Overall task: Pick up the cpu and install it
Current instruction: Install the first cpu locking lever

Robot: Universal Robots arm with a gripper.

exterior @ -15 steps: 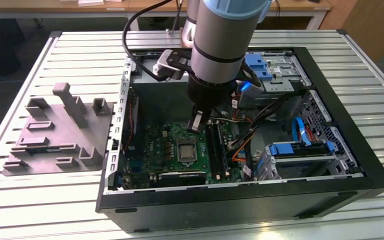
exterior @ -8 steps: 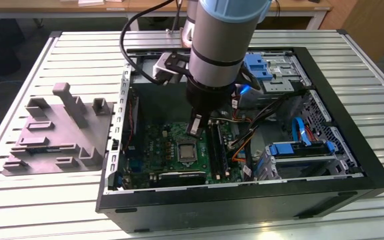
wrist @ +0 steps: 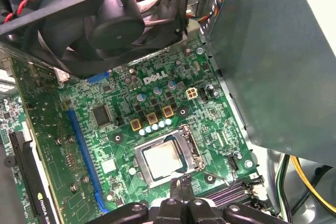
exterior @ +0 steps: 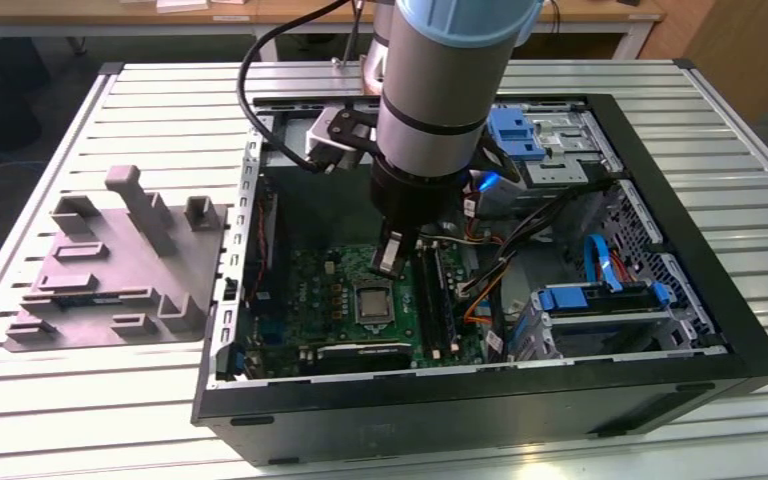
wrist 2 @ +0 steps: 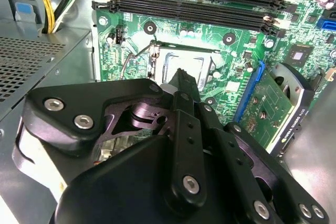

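1. We are finding the gripper hanging inside the open computer case, just above the green circuit board; in both wrist views its fingertips are sitting pressed together with no gap and nothing between them.
2. We are seeing the cpu lying flat in the metal-framed socket in the first wrist view, its pale silvery top facing up. The fingertips are hovering just beside the socket's edge, on the side facing the memory slots; whether they are touching the board we cannot tell.
3. In the second wrist view the socket frame is showing just beyond the closed fingertips, with the long memory slots lying farther off.
4. In the first wrist view a black fan is overhanging the far part of the board.
5. In the exterior view a grey moulded holder is resting on the slatted table, outside the case on the exterior view's left.
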